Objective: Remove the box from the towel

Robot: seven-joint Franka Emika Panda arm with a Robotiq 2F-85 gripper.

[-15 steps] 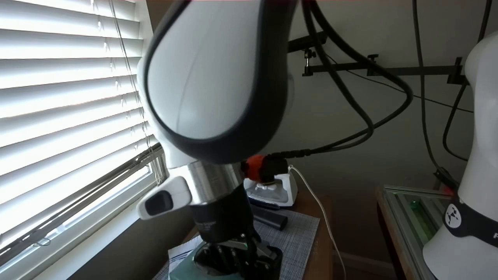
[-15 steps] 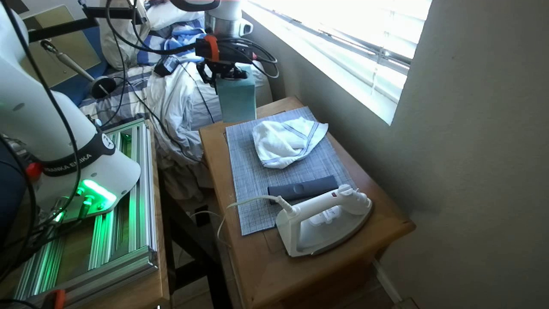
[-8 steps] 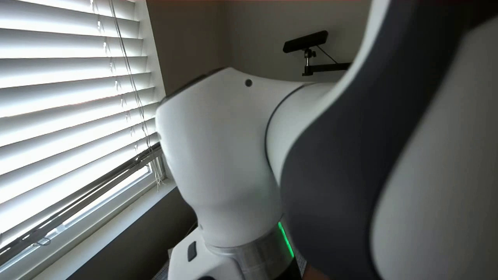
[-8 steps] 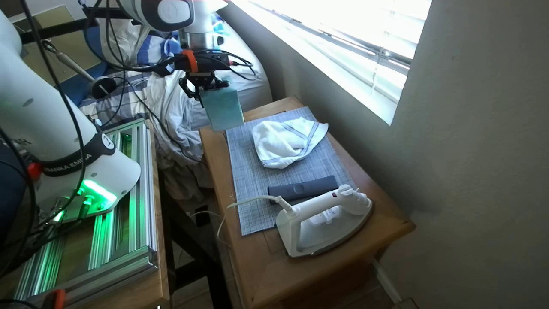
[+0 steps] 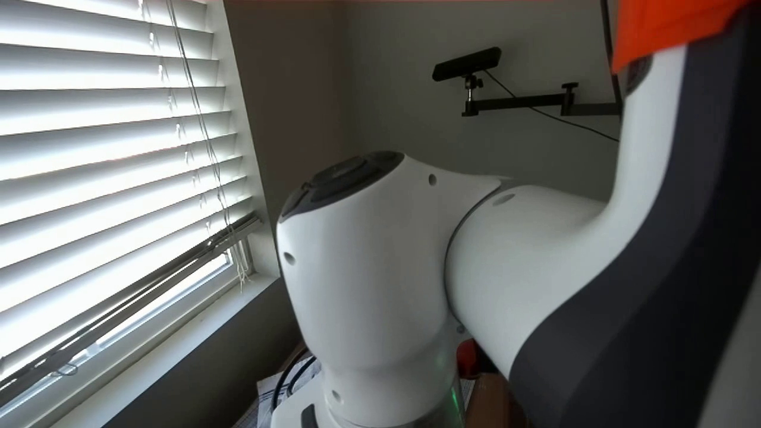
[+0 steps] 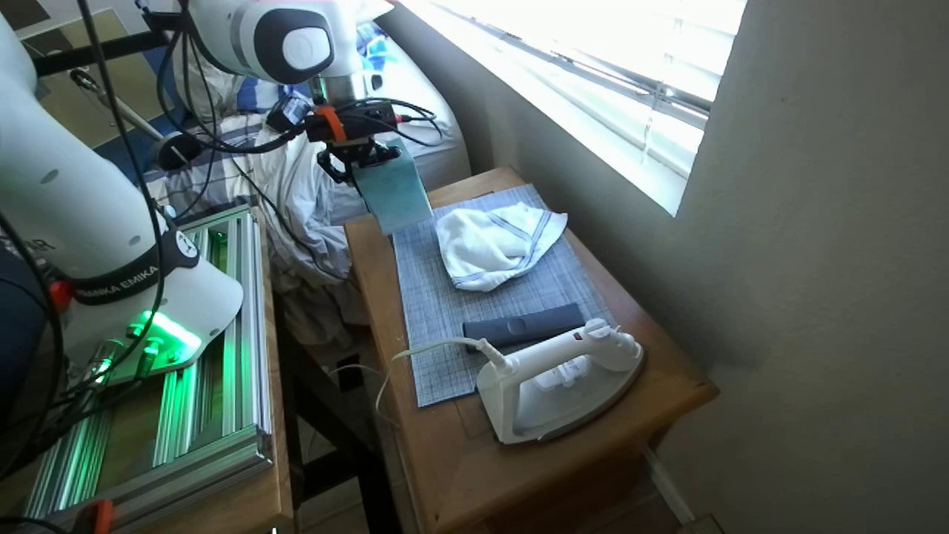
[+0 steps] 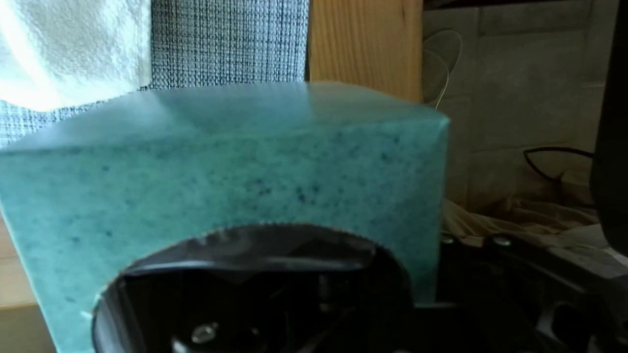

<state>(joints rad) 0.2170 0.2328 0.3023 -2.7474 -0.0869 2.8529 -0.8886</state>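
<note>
Hanging from the gripper (image 6: 361,165), the box (image 6: 394,196) is tilted in the air, apart from the towel (image 6: 498,246). The gripper is clamped on one wall of the box; in the wrist view, one part of it reaches inside the opening. The towel lies crumpled on the mat (image 6: 428,311), and a dark bar (image 6: 523,325) lies on this mat too, just beside the iron (image 6: 549,389), which stands on the table (image 6: 474,478). How high the box is, I cannot tell.
</note>
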